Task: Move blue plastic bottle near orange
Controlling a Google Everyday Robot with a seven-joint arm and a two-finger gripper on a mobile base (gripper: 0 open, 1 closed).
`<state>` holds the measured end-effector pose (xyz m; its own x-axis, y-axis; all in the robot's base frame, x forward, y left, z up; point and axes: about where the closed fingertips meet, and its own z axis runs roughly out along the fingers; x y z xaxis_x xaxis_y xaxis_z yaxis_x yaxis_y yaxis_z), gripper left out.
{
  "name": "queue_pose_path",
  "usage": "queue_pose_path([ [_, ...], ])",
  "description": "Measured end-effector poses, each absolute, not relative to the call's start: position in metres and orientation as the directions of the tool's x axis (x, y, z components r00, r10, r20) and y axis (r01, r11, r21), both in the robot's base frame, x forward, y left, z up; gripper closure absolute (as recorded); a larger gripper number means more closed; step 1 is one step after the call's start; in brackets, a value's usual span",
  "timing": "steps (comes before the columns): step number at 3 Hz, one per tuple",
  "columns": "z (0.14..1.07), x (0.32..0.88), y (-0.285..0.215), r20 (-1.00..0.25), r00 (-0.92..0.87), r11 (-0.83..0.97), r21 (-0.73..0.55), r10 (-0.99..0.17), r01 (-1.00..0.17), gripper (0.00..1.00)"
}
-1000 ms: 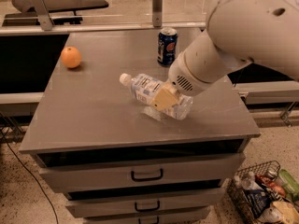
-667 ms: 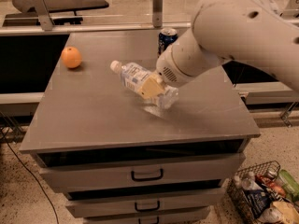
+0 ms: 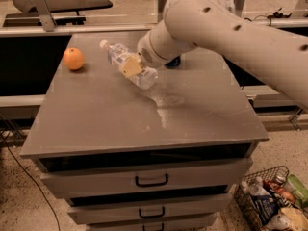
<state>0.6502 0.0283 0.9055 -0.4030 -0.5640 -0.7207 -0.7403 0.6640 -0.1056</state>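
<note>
The blue plastic bottle (image 3: 126,63) is clear with a white cap pointing up-left. It hangs tilted a little above the grey table top (image 3: 120,114). My gripper (image 3: 132,65) is shut on the bottle's middle, its tan pad showing on the near side. The orange (image 3: 73,58) sits on the table at the far left, a short gap to the left of the bottle's cap. My white arm reaches in from the upper right.
A dark blue soda can (image 3: 173,61) stands behind my arm, mostly hidden. The table is a drawer cabinet with handles (image 3: 151,180) on its front. A wire basket (image 3: 274,201) of packaged goods sits on the floor at the lower right.
My gripper has carried the bottle back and to the left, across the table towards the orange. The arm now hides most of the soda can.
</note>
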Motion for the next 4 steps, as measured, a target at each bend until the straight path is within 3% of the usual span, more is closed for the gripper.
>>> queue_pose_path([
  [3, 0.888, 0.745, 0.114, -0.757, -0.452, 0.686, 0.007, -0.472, -0.728, 1.00],
  [4, 0.881, 0.757, 0.139, -0.758, -0.457, 0.669, 0.035, -0.467, -0.742, 0.84],
])
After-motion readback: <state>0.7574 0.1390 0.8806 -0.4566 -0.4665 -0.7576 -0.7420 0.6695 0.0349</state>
